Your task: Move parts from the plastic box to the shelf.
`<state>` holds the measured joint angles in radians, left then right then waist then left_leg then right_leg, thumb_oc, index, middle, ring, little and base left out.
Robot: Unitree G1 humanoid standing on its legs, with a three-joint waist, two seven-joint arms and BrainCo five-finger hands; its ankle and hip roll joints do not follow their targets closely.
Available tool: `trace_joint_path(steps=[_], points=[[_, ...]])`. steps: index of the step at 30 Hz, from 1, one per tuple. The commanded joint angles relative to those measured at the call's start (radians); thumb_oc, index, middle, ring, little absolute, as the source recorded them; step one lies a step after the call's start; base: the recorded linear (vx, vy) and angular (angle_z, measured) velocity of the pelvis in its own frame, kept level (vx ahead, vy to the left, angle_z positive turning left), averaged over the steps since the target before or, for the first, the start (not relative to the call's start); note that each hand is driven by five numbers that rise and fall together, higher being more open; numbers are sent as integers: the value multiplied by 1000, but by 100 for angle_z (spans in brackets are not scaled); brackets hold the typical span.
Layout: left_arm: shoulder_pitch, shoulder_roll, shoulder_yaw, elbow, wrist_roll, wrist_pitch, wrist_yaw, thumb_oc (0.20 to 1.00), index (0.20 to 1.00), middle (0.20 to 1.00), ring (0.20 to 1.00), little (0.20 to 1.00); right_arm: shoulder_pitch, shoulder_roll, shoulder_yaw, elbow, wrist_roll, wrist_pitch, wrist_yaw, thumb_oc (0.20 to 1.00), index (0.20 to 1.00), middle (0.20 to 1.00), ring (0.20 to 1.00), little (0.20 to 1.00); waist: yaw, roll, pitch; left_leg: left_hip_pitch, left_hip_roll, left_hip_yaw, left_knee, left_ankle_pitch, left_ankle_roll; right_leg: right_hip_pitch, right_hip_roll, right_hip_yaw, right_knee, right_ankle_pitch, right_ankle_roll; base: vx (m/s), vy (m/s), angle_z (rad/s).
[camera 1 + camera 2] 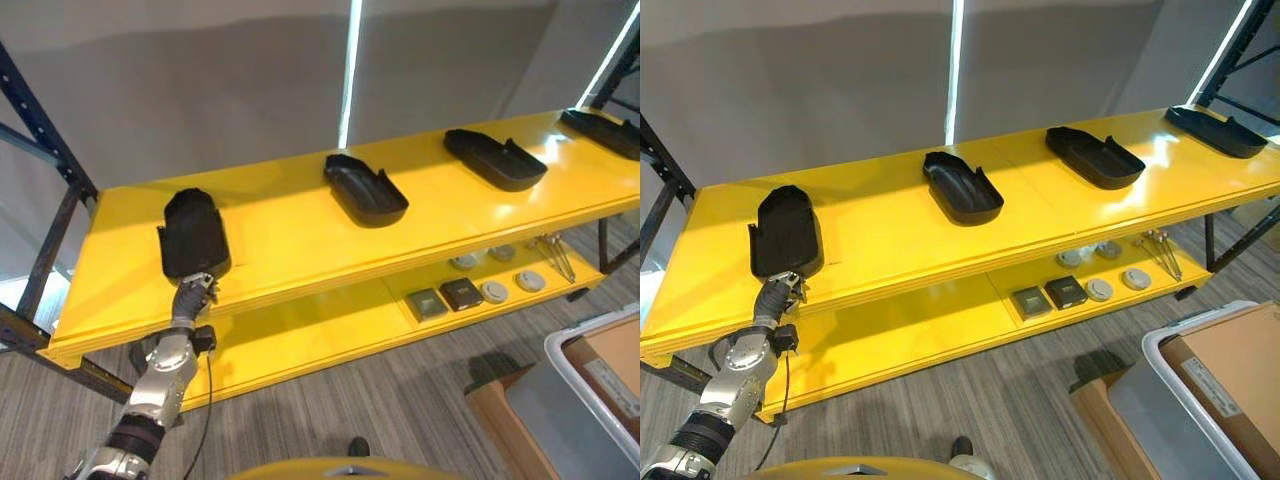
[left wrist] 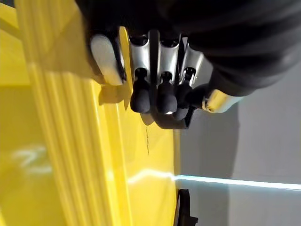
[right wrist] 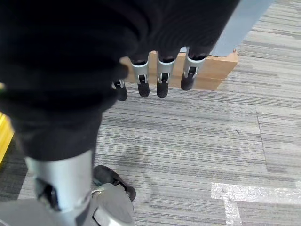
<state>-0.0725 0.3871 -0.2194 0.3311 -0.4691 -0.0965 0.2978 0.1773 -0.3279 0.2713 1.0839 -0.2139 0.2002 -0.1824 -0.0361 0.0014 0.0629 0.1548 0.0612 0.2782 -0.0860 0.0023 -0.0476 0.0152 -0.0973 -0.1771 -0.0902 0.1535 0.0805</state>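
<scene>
The left hand (image 1: 193, 296) reaches up to the front edge of the yellow shelf (image 1: 300, 250), its fingers (image 2: 141, 94) closed and gripping the near end of a black part (image 1: 194, 236) lying on the top board. Three more black parts (image 1: 365, 189) lie spaced along it. The right hand (image 3: 160, 70) hangs over the floor with fingers loose and empty. The plastic box (image 1: 1200, 400) stands at lower right.

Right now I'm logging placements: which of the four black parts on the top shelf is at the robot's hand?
The leftmost black part: the left hand grips its near end. The other three black parts lie untouched further right.
</scene>
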Motion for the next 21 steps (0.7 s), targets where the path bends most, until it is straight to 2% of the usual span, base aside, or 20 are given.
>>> trace_joint_path(steps=[1, 14, 21], points=[[-164, 8, 49, 65, 23, -58, 44, 200, 200, 200, 200, 200, -27, -35, 31, 52, -34, 0, 2, 1000, 1000, 1000, 1000, 1000, -13, 0, 40, -19, 52, 47, 15, -36, -1, 62, -46, 12, 3, -115, 82, 0, 0, 0], [-274, 46, 93, 273, 11, -71, 94, 200, 200, 200, 200, 200, -44, -60, 50, 55, -69, -8, 24, 1000, 1000, 1000, 1000, 1000, -45, 5, 37, -16, 53, 59, 13, -33, -4, 58, -45, 22, 3, -118, 84, 0, 0, 0], [-320, 95, 109, 230, -36, -67, 79, 200, 200, 200, 200, 200, -50, -74, 48, 58, -72, -11, 27, 1000, 1000, 1000, 1000, 1000, -50, 12, 46, -17, 51, 55, 13, -32, -2, 58, -46, 25, 3, -118, 83, -2, 4, 4]])
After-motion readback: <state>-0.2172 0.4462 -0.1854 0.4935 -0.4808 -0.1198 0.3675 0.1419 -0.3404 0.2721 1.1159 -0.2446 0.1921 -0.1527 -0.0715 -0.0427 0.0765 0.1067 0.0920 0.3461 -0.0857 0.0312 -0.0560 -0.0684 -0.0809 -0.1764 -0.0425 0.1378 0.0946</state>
